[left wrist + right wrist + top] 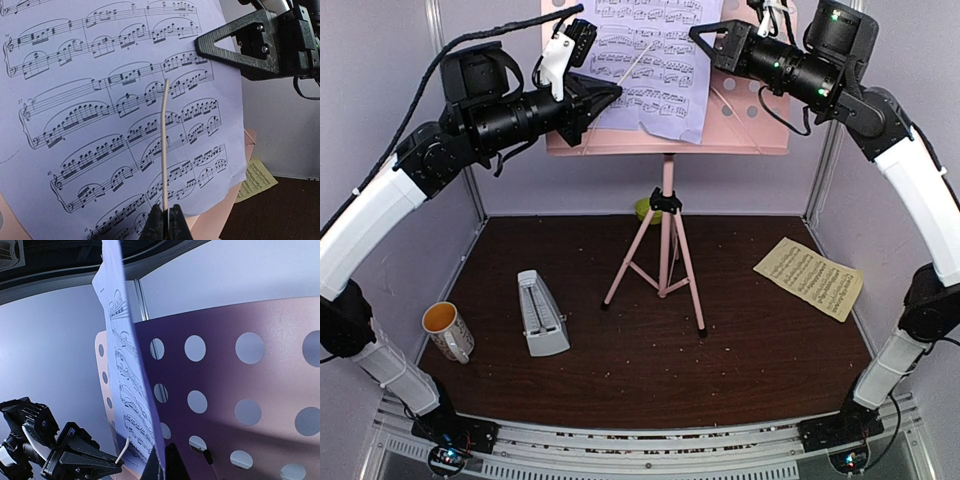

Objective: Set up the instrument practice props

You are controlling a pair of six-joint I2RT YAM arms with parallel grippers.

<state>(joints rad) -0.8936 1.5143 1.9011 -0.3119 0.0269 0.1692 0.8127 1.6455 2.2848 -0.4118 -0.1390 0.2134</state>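
The pink music stand (665, 240) stands mid-table, its perforated desk (740, 120) high at the back. A lavender sheet-music page (650, 60) lies against the desk. My left gripper (615, 93) is shut on the stand's thin cream page-holder wire (165, 145), which crosses the page; its own view shows the jaws (166, 220) closed on the wire. My right gripper (695, 35) is shut on the page's right edge (132, 390), fingertips (172, 462) pinching it. A pale-yellow page (810, 278) lies flat at the right. The grey metronome (542, 315) stands at the front left.
A white mug with orange inside (448, 330) sits at the table's left edge. A lime-green bowl (644, 209) sits behind the stand's post. The tripod legs (692, 290) spread over the table's middle. Walls enclose the left, back and right.
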